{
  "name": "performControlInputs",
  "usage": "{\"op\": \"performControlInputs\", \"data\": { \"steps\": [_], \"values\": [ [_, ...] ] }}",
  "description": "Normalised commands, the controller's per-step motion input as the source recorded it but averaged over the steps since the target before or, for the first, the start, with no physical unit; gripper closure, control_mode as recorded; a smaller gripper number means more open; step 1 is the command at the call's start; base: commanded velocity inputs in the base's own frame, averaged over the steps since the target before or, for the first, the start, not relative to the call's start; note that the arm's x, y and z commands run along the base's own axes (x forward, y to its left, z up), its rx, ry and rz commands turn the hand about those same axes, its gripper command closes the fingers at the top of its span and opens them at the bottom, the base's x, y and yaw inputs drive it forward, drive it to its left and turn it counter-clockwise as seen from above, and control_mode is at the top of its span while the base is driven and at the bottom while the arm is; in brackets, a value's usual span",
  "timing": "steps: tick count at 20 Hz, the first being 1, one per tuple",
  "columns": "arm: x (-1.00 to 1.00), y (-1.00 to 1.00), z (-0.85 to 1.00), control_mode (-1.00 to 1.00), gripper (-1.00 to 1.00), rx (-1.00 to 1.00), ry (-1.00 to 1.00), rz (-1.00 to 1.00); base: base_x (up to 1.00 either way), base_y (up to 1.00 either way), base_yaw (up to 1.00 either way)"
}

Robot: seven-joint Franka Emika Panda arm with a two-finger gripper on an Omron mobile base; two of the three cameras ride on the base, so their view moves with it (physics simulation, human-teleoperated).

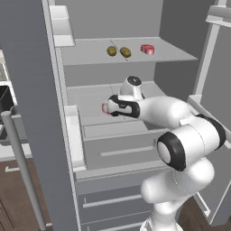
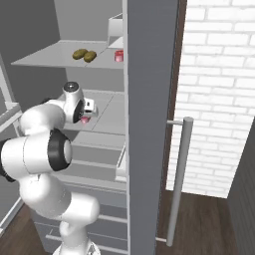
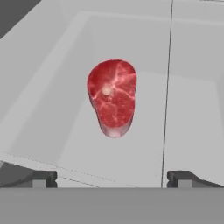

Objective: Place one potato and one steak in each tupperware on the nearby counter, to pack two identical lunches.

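Red and marbled, a raw steak (image 3: pixel 112 97) lay flat on the pale grey middle shelf (image 1: pixel 92 97) of the open refrigerator, directly below the gripper (image 3: pixel 112 178), whose two dark fingertips stood wide apart with nothing between them. On the upper grey shelf (image 1: pixel 85 52) sat two brown potatoes (image 1: pixel 118 51) (just beside each other) and a second red steak (image 1: pixel 147 49) near them.

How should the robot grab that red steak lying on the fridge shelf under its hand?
Probably from straight above, across the narrow sides of the flat red marbled steak. It lies flat on the pale grey fridge shelf, longer one way than the other, so the short width fits best between the open gripper, which is spread wider than the steak.
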Motion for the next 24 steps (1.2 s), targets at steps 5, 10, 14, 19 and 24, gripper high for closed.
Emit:
{"op": "performControlInputs", "data": {
  "steps": [5, 10, 14, 19, 24],
  "values": [
    [0.32, 0.04, -0.14, -1.00, -1.00, -0.02, 0.00, 0.00, 0.00, 0.00, 0.00],
    [0.49, 0.02, -0.16, -1.00, -1.00, -0.02, 0.02, 0.00, 0.00, 0.00, 0.00],
    [0.58, 0.02, -0.16, -1.00, -1.00, -0.02, 0.04, 0.00, 0.00, 0.00, 0.00],
    [0.31, 0.18, -0.18, -1.00, -1.00, -0.01, 0.01, 0.00, 0.00, 0.00, 0.00],
    [0.00, 0.44, -0.21, -1.00, -1.00, 0.00, 0.00, 0.00, 0.00, 0.00, 0.00]
  ]
}}
